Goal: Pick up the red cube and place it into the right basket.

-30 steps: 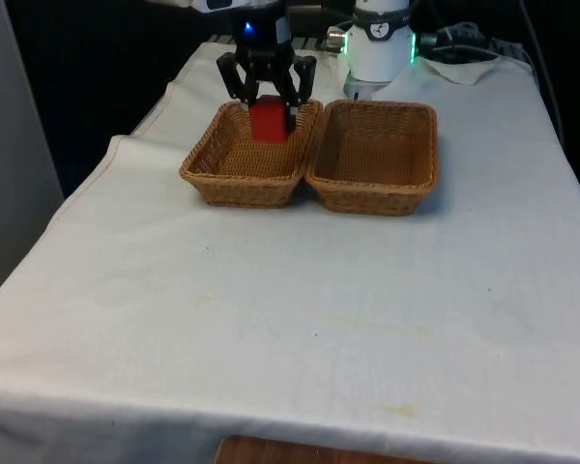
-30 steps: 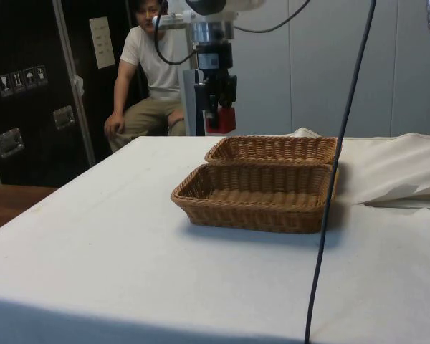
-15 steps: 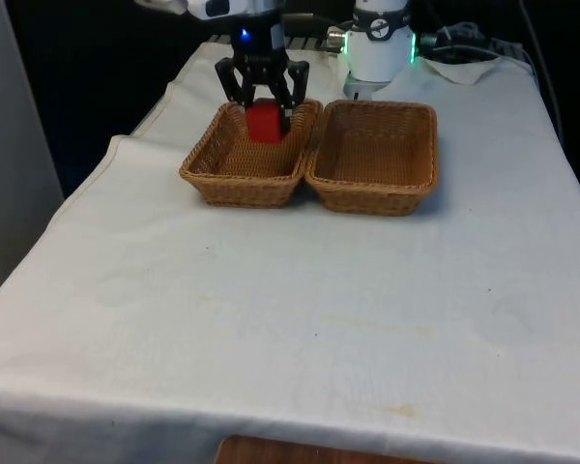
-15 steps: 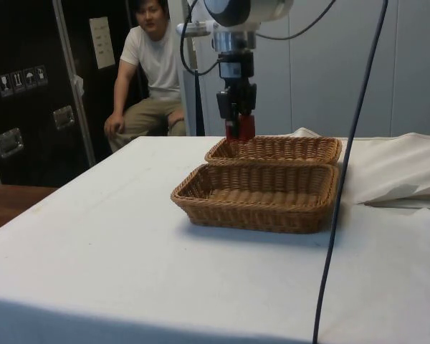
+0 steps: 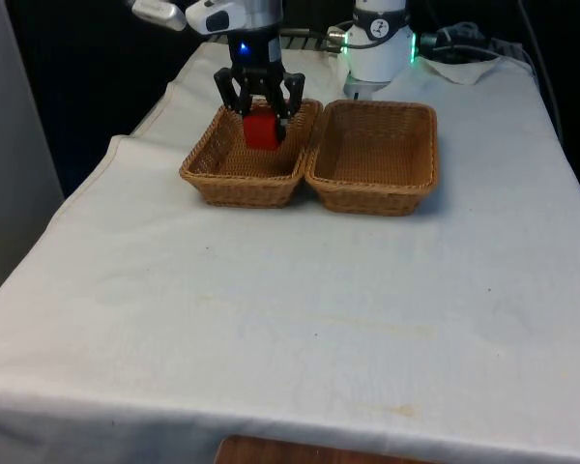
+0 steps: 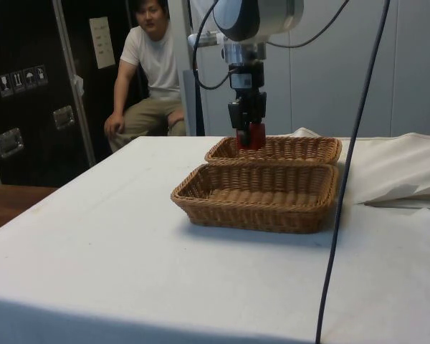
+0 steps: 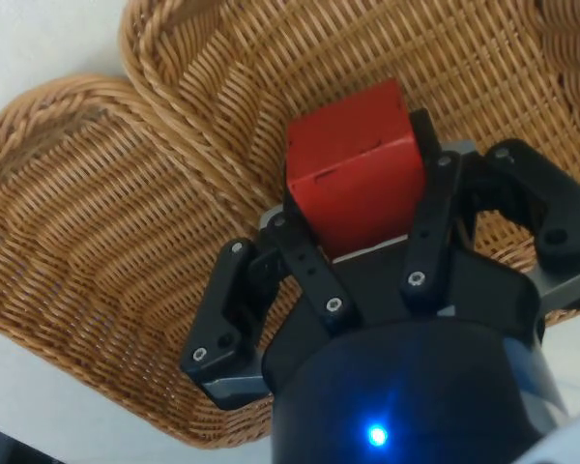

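Observation:
The red cube (image 5: 261,130) is held between the black fingers of my gripper (image 5: 262,121), which is shut on it. It hangs at rim height, just entering the wicker basket on the front view's left (image 5: 217,172). From the side, the cube (image 6: 251,136) dips just below the rim of the far basket (image 6: 301,148), with the gripper (image 6: 250,129) above it. In the wrist view the cube (image 7: 353,164) sits over woven basket floor (image 7: 126,242), the gripper (image 7: 358,208) clamped on its sides. The second wicker basket (image 5: 406,193) on the front view's right holds nothing.
The two baskets stand side by side, touching, at the table's far end. A person in a white shirt (image 6: 154,61) sits beyond the table in the side view. A dark cable (image 6: 347,172) hangs down in front of the side camera.
The gripper has carried the cube down from above the rims into the basket on the front view's left, shifting slightly toward that side. Its grip on the cube is unchanged.

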